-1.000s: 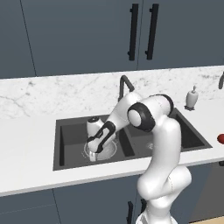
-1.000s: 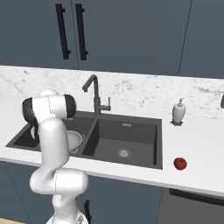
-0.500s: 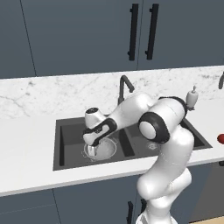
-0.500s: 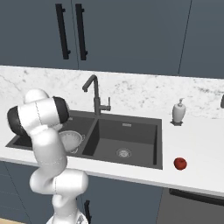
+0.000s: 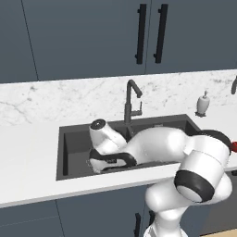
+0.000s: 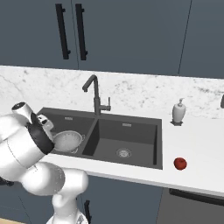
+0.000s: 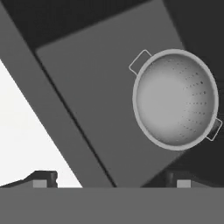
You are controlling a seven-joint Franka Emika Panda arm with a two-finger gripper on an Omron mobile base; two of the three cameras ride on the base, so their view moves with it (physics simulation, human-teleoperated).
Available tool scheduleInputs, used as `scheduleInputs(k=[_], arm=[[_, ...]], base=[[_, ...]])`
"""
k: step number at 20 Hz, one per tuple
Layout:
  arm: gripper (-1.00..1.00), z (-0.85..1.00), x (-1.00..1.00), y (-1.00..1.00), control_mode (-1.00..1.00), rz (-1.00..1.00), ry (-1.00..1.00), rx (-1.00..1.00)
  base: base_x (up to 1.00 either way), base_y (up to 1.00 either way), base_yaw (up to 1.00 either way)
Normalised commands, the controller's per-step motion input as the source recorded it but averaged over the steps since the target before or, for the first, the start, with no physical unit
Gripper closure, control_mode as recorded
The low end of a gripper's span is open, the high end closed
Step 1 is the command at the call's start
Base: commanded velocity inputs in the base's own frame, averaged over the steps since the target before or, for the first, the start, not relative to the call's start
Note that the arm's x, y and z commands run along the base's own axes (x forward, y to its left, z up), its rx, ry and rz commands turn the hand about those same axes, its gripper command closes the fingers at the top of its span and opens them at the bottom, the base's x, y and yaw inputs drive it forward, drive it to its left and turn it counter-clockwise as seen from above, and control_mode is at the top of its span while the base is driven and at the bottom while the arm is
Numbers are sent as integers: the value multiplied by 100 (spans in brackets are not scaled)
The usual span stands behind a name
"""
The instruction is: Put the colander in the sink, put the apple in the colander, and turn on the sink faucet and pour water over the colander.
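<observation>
In the right base view the arm's white bulk takes the lower left of the frame, and just to its right the colander (image 6: 68,141) sits upright on the floor of the left basin of the sink (image 6: 127,164), partly hidden by the arm. At the centre of the frame the sink faucet (image 6: 95,94) stands behind the divider between the two basins, its bent spout pointing to the left. The right basin holds only its round silver drain (image 6: 124,153). Further right a white pump bottle (image 6: 178,111) stands on the table (image 6: 192,144) behind the sink's right corner, and the apple (image 6: 180,163) lies on the table at the lower right, near the sink's front right corner and apart from it. In the hand view the white table edge fills the lower left, the basin wall and floor run diagonally through the middle, and the colander (image 7: 176,99) lies in the upper right with its wire handles at upper left and lower right. The tool (image 7: 111,179) hangs above the basin with its fingertips (image 7: 43,179) spread wide at the bottom of the frame, holding nothing and clear of the colander
</observation>
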Motion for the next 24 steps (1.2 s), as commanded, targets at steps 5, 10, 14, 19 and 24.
scheduleInputs(k=[5,10,14,19,24], arm=[[-100,69,-68,-23,-100,-28,-23,0],[-100,75,-53,-38,-100,-35,-3,0],[-100,72,-52,-48,-100,-34,0,0],[-100,61,-53,-62,-100,-30,0,9],[-100,43,-51,-74,-100,-26,0,17]], base=[[0,0,0],[0,0,0],[0,0,0],[0,0,0],[0,0,0]])
